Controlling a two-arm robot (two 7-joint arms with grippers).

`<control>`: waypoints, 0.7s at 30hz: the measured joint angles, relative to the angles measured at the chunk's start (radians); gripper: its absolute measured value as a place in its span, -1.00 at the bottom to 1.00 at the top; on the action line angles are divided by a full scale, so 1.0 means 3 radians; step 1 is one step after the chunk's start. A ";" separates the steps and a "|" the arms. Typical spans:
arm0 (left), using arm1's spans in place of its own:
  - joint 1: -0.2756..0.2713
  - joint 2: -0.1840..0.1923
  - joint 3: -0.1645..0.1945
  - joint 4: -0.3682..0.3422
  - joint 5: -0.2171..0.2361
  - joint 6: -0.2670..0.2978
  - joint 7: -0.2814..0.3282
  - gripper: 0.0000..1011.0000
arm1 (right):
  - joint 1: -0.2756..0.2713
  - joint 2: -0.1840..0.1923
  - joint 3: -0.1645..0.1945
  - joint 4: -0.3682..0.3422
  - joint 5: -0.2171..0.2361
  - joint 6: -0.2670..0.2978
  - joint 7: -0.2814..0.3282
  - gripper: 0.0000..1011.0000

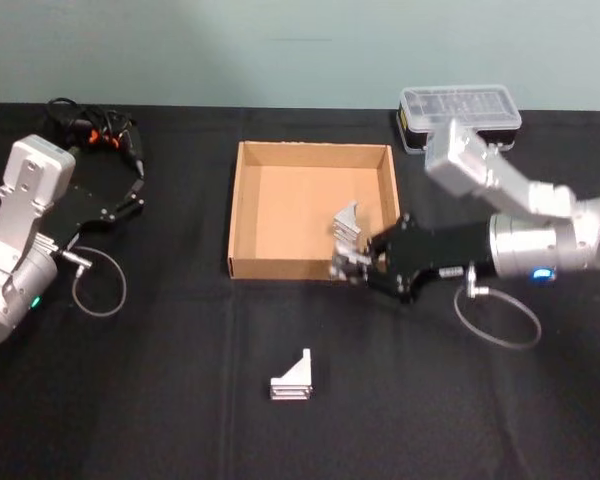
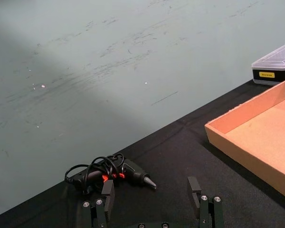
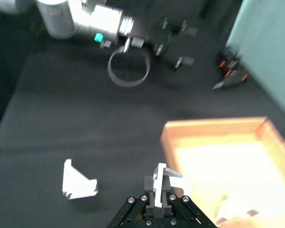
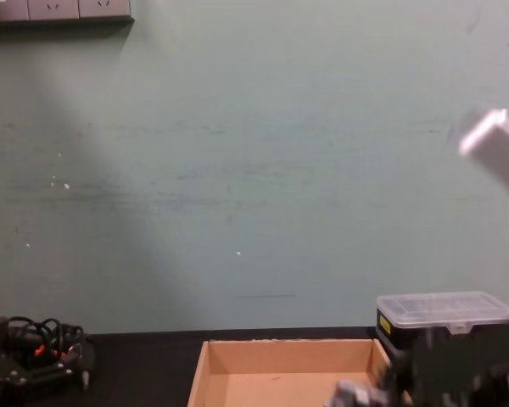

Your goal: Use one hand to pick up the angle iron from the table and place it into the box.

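The right gripper (image 1: 345, 266) is pinching an angle iron (image 3: 160, 183) over the box's (image 1: 242, 210) 5 o'clock corner — release is pending; left gripper (image 1: 133, 188) is idling at 9 o'clock, jaws spread.

The head view looks steeply down on the box (image 1: 290, 215) from its near side; the chest view, lower, faces the wall (image 4: 237, 170) behind it. The left wrist view looks low from the box's left, the right wrist view closely from its right. All share the box.

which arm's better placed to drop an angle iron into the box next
Right: the right tool grips an angle iron by the box rim; the left tool sits far aside, open.
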 joint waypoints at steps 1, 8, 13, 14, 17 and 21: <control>0.0000 0.0000 0.0000 0.0000 0.0000 0.0000 0.0000 0.98 | 0.0020 0.0002 0.0040 -0.0034 0.0034 -0.0014 -0.0020 -0.82; 0.0000 0.0000 0.0000 0.0000 0.0000 0.0000 0.0000 0.98 | 0.0174 -0.0098 0.0081 0.0058 0.0031 -0.0102 -0.0088 -0.82; 0.0000 0.0000 0.0000 0.0000 0.0000 0.0000 0.0000 0.98 | 0.0373 -0.0318 -0.0015 0.0387 -0.0097 -0.0197 -0.0094 -0.82; 0.0000 0.0000 0.0000 0.0000 0.0000 0.0000 0.0000 0.98 | 0.0434 -0.0399 -0.0053 0.0505 -0.0134 -0.0227 -0.0091 -0.82; 0.0000 0.0000 0.0000 0.0000 0.0000 0.0000 0.0000 0.98 | 0.0539 -0.0565 -0.0117 0.0755 -0.0200 -0.0293 -0.0078 -0.82; 0.0000 0.0000 0.0000 0.0000 0.0000 0.0000 0.0000 0.98 | 0.0649 -0.0751 -0.0183 0.1047 -0.0252 -0.0368 -0.0040 -0.82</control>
